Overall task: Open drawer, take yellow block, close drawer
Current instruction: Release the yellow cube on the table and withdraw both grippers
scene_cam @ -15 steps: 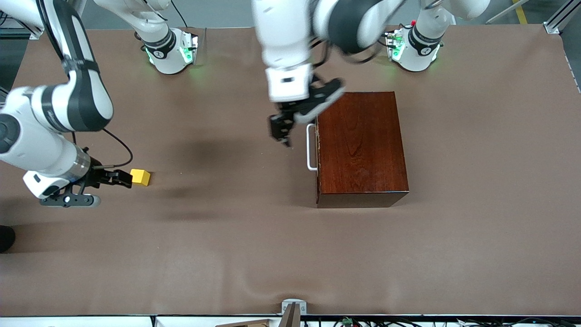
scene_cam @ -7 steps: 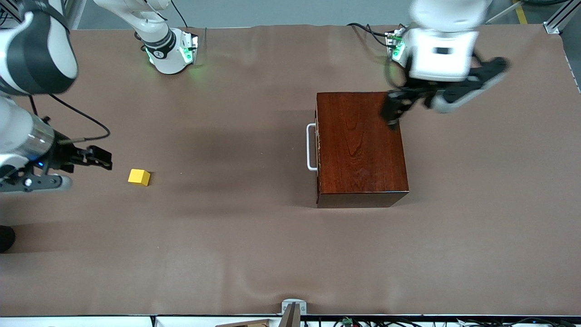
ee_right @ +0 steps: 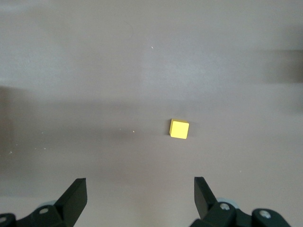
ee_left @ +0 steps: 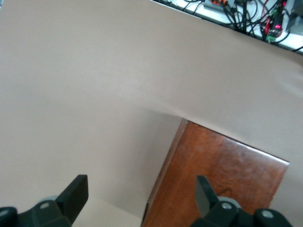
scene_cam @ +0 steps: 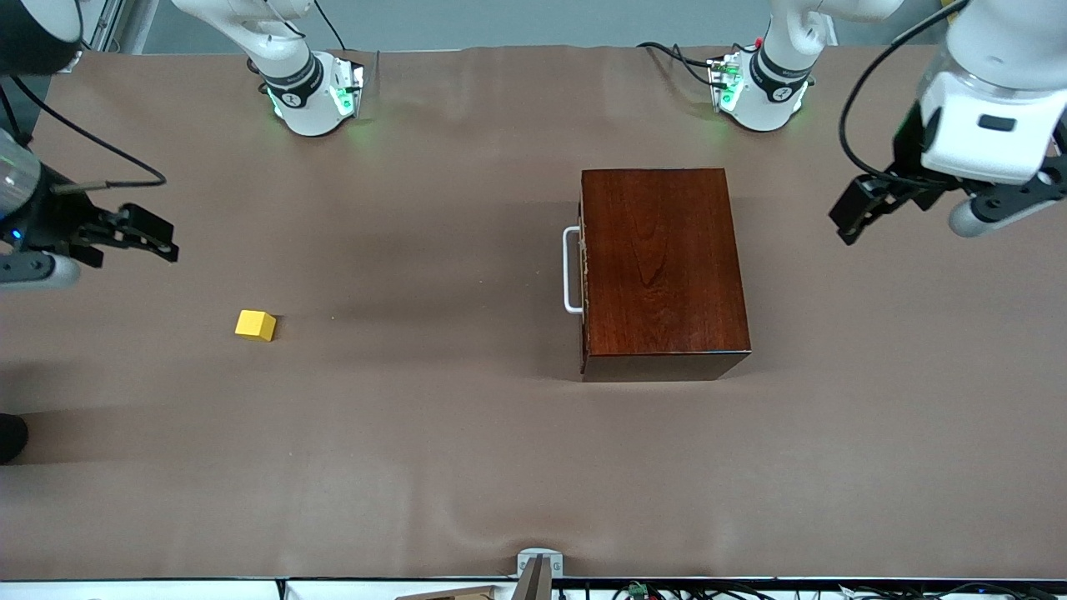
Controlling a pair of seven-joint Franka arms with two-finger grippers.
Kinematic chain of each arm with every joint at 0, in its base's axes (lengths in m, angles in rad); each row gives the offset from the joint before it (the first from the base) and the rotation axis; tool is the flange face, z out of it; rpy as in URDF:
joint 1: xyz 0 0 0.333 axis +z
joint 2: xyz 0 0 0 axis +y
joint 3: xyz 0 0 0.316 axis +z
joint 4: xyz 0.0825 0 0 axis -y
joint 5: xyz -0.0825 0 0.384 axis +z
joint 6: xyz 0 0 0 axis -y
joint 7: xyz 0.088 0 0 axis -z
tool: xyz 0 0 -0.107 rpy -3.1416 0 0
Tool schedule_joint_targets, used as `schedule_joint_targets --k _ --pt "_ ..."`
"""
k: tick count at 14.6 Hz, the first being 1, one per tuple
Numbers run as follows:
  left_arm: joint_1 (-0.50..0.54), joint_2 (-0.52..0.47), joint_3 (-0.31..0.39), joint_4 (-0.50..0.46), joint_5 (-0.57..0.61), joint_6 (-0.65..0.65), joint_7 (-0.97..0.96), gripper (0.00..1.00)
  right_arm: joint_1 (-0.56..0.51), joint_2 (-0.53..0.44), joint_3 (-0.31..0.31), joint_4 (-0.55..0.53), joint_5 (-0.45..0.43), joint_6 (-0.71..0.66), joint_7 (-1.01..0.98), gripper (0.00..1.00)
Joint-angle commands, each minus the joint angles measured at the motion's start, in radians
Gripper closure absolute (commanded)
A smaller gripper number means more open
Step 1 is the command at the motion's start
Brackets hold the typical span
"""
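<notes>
The reddish-brown wooden box (scene_cam: 663, 271) stands mid-table with its drawer pushed in; the white handle (scene_cam: 571, 271) faces the right arm's end. The yellow block (scene_cam: 255, 325) lies on the brown table cover toward the right arm's end; it also shows in the right wrist view (ee_right: 179, 129). My right gripper (scene_cam: 150, 235) is open and empty, up in the air over the table near that end. My left gripper (scene_cam: 859, 212) is open and empty, over the table toward the left arm's end, beside the box, whose top shows in the left wrist view (ee_left: 222, 184).
The two arm bases (scene_cam: 313, 87) (scene_cam: 758, 83) stand along the table's edge farthest from the front camera. A small metal bracket (scene_cam: 538, 567) sits at the edge nearest the camera. Cables (ee_left: 246, 16) lie off the table's edge.
My left gripper swung from beside the drawer handle, over the box, out toward the left arm's end. My right gripper drew away from the yellow block, which stays on the table.
</notes>
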Motion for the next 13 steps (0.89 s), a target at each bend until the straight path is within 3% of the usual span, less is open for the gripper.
schedule_joint_targets --k 1,7,9,13 --pt "0.024 -0.019 -0.007 -0.017 -0.018 -0.028 0.093 0.00 -0.009 -0.050 -0.001 -0.016 0.012 -0.035 -0.005 0.00" --pt "0.108 -0.050 -0.012 -0.047 -0.038 -0.049 0.274 0.00 -0.004 -0.116 0.003 -0.087 0.029 -0.030 0.008 0.00" --pt "0.158 -0.065 -0.013 -0.069 -0.077 -0.048 0.328 0.00 0.002 -0.116 0.009 -0.094 0.027 -0.032 0.099 0.00" --pt "0.277 -0.136 -0.108 -0.193 -0.101 0.013 0.386 0.00 0.013 -0.112 0.009 -0.093 0.017 -0.025 0.118 0.00"
